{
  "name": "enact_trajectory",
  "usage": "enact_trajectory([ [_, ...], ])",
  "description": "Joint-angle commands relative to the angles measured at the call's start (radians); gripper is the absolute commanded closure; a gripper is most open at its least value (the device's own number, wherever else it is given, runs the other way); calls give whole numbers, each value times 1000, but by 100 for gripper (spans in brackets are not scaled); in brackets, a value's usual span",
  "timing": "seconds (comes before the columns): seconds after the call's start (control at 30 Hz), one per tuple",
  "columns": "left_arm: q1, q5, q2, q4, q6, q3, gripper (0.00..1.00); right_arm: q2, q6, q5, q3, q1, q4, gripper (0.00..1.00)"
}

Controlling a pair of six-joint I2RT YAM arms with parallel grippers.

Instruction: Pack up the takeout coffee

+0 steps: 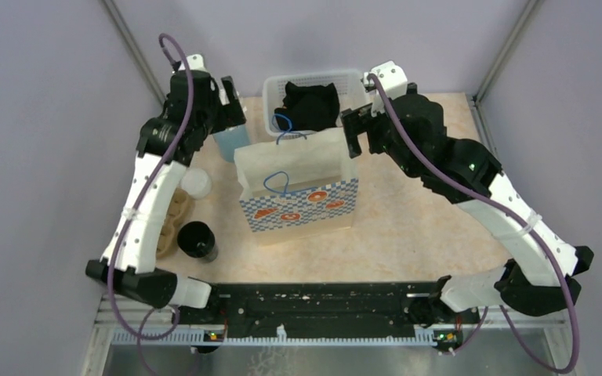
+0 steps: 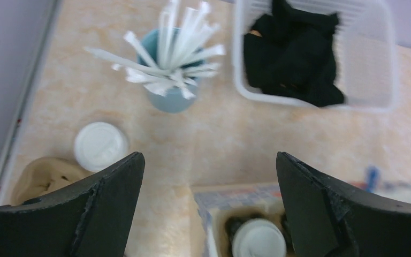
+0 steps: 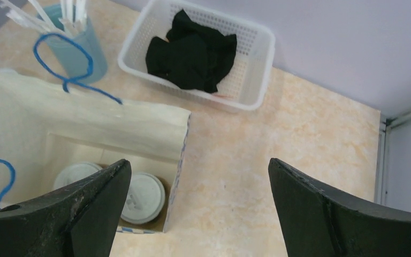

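Observation:
A paper bag [image 1: 298, 200] with a blue-checked front and blue handles stands open mid-table. Two pale cups with white lids [image 3: 144, 197] [image 3: 77, 174] sit inside it on something brown; one shows in the left wrist view [image 2: 258, 239]. A third white-lidded cup [image 1: 196, 182] [image 2: 100, 145] stands on the table left of the bag, beside a brown pulp carrier [image 1: 174, 219] [image 2: 45, 176] that my left arm partly hides. My left gripper [image 1: 233, 110] [image 2: 207, 160] is open and empty above the bag's back-left corner. My right gripper [image 1: 353, 133] [image 3: 199, 166] is open and empty above its back-right corner.
An all-black cup [image 1: 197, 239] stands at front left. A blue cup of white straws [image 2: 174, 96] [image 3: 80, 48] stands behind the bag. A white basket [image 1: 353, 78] [image 3: 257, 80] with black cloth is at the back. Grey walls close both sides.

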State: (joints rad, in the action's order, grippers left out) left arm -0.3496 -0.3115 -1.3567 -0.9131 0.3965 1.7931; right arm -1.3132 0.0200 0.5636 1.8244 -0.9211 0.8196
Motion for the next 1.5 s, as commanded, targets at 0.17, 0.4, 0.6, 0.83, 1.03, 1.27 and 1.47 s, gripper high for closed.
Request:
enact_trajectory([
  [0.17, 293, 10, -181, 159, -66, 4, 2, 53, 38, -180, -112, 113, 3, 1],
  [0.4, 388, 81, -280, 221, -55, 29, 13, 67, -15, -216, -135, 176, -24, 1],
  [0.6, 397, 130, -350, 253, -46, 64, 37, 75, -51, -219, -142, 179, -32, 1],
  [0.83, 396, 157, -377, 260, -32, 85, 70, 83, -57, -207, -129, 180, -31, 1],
  [1.03, 396, 133, -374, 234, -54, 159, 91, 90, -43, -215, -137, 180, -46, 1],
  [1.27, 397, 114, -359, 213, -71, 237, 100, 95, -38, -226, -136, 179, -62, 1],
  [1.47, 397, 150, -318, 167, -30, 403, 100, 100, -27, -239, -141, 179, -75, 1],
])
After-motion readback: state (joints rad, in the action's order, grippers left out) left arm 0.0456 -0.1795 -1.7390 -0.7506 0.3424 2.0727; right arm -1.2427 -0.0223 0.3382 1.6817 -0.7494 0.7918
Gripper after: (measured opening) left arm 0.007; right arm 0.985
